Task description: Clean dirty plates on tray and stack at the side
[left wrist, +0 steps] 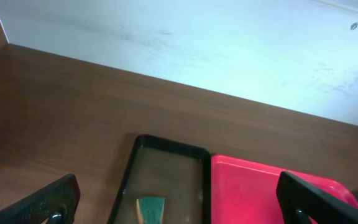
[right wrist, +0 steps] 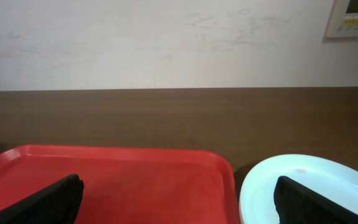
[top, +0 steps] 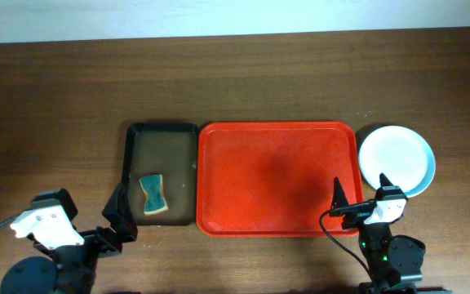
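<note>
The red tray (top: pixel 277 177) lies at the table's centre with nothing on it. It also shows in the left wrist view (left wrist: pixel 253 186) and the right wrist view (right wrist: pixel 123 180). A stack of white to pale blue plates (top: pixel 396 159) stands on the table just right of the tray; the top plate (right wrist: pixel 309 186) looks clean. I cannot tell how many plates are in the stack. My left gripper (top: pixel 119 216) is open and empty near the front edge, left of the brown tray. My right gripper (top: pixel 359 196) is open and empty at the red tray's front right corner.
A black-rimmed brown tray (top: pixel 161 147) lies left of the red tray and holds a teal and yellow sponge (top: pixel 153 196); the sponge also shows in the left wrist view (left wrist: pixel 151 208). A white wall runs behind the table's far edge.
</note>
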